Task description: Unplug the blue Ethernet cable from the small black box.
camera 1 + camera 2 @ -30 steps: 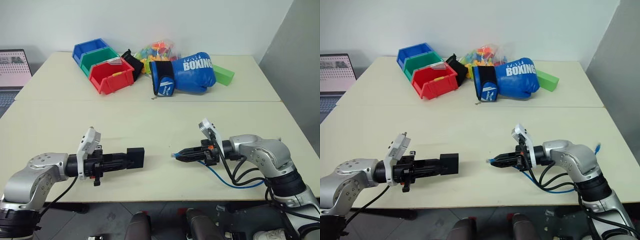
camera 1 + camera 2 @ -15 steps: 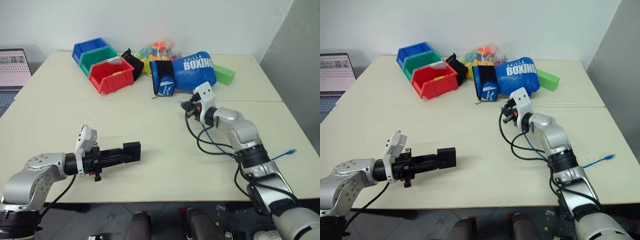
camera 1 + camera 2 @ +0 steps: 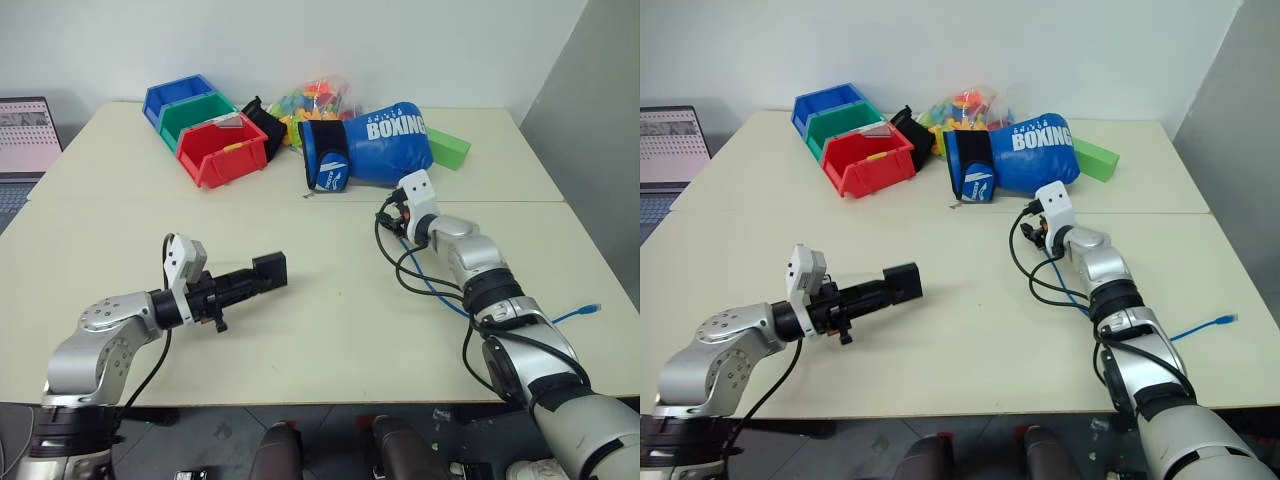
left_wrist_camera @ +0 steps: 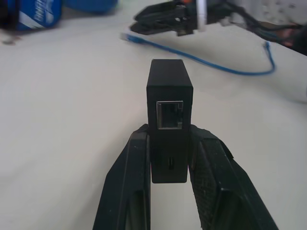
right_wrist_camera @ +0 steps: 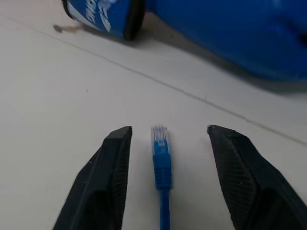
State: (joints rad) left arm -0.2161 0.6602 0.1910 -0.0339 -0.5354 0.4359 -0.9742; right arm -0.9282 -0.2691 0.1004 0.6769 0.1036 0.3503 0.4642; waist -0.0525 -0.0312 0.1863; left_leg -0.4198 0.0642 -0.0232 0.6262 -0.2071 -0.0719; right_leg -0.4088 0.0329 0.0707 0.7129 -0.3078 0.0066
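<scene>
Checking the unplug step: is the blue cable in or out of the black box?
Out. The small black box's port is empty; the blue Ethernet cable's plug lies on the table.

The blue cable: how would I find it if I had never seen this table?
Start at the big blue boxing glove and come nearer along the table. The blue cable is a thin bright cord, its clear plug lying between the right pincer's open fingers, unlike the thick black cables.

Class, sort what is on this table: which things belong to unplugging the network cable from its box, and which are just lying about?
Part of the job:
- blue Ethernet cable, its plug lying free between the open right gripper fingers
- small black box, port empty, clamped in the left gripper

Lying about:
- blue boxing glove
- red bin, green bin, blue bin
- bag of coloured pieces
- green block
- laptop
</scene>
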